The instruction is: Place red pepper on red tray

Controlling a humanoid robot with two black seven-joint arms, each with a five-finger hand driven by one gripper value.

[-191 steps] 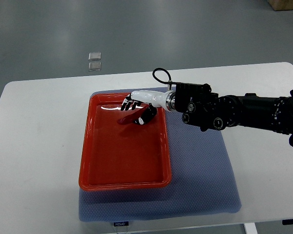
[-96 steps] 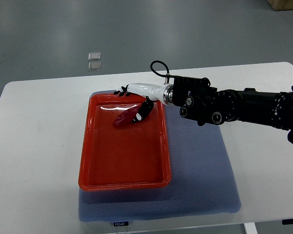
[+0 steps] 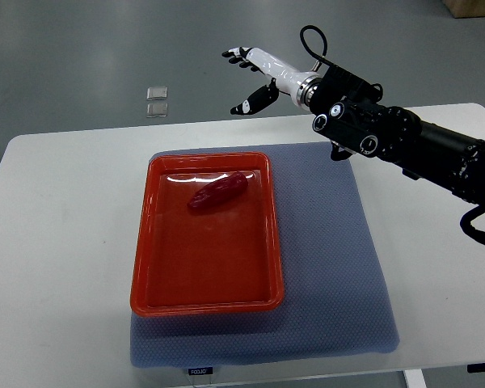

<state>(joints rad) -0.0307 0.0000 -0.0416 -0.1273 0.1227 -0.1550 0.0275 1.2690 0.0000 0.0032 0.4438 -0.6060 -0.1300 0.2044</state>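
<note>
The red pepper (image 3: pixel 217 191) lies in the far part of the red tray (image 3: pixel 205 302), nothing touching it. The tray sits on a blue-grey mat (image 3: pixel 331 267) on the white table. My right hand (image 3: pixel 247 79), white with black fingertips, is open and empty. It is raised up and back, beyond the table's far edge and above the tray's far right corner. The left arm is not in view.
The white table (image 3: pixel 56 242) extends left and right of the mat. My black right forearm (image 3: pixel 412 145) crosses the far right of the table. Two small clear squares (image 3: pixel 156 101) lie on the grey floor beyond the table.
My right hand let go of the pepper over the tray, then lifted up and away to the far side. The pepper now lies free in the tray.
</note>
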